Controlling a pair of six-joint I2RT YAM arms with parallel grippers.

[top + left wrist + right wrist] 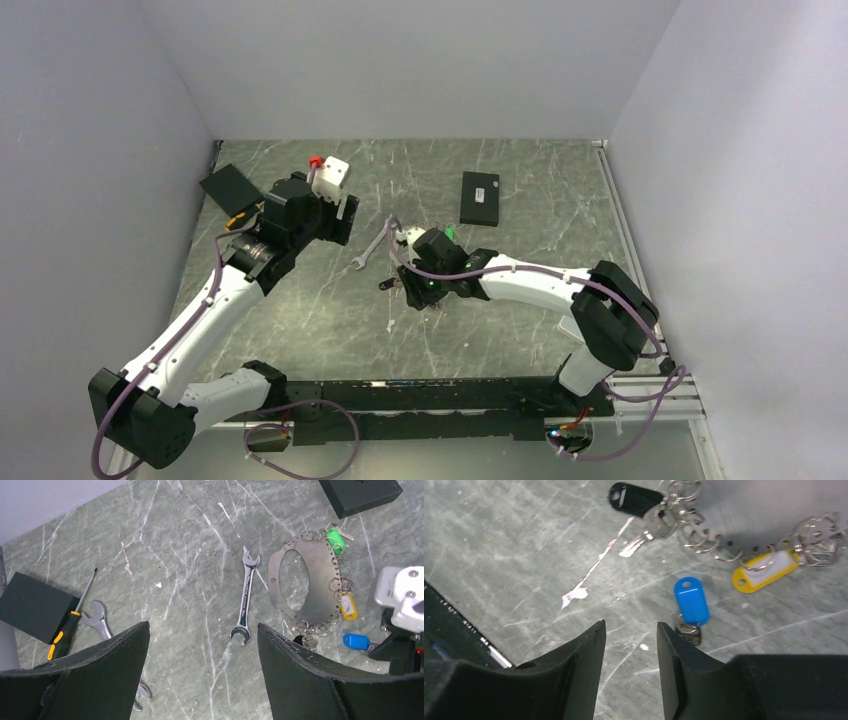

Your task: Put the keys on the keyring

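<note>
The keyring is a flat silver plate with an oval hole and small rings along one edge; it lies on the table. Keys with green, yellow and black tags hang from its rings. A blue-tagged key lies loose on the table, its metal blade partly behind my right finger. My right gripper is open, low over the table, with nothing between its fingers; the blue key sits just beyond its right fingertip. My left gripper is open and empty, high above the table, left of the keyring.
A silver wrench lies left of the keyring. A second wrench, a screwdriver and a black box lie further left. Another black box sits behind the keyring. Walls close three sides.
</note>
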